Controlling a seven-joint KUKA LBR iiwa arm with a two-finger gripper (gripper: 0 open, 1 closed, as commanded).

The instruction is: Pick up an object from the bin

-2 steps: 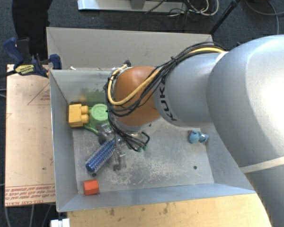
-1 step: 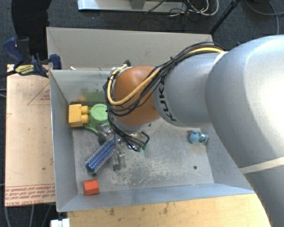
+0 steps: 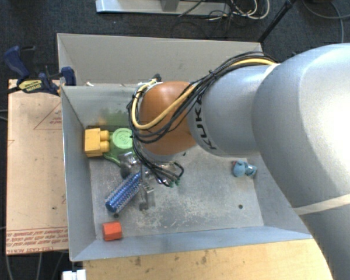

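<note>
My gripper (image 3: 136, 184) is low over the left half of the bin floor, under the arm's orange cover. It is open, with one grey finger (image 3: 144, 199) on the near side and the other (image 3: 128, 168) on the far side of a blue ridged, brush-like stick (image 3: 120, 197). The stick lies slanted on the floor and its upper end runs in between the fingers. Just behind the gripper lie a green round-capped piece (image 3: 121, 139) and a yellow block (image 3: 95, 142), close to the left wall.
A small orange-red block (image 3: 112, 231) sits by the front left corner. A little light-blue thing (image 3: 243, 169) lies at the right, beside the arm. The arm's big grey body covers the bin's right and back parts.
</note>
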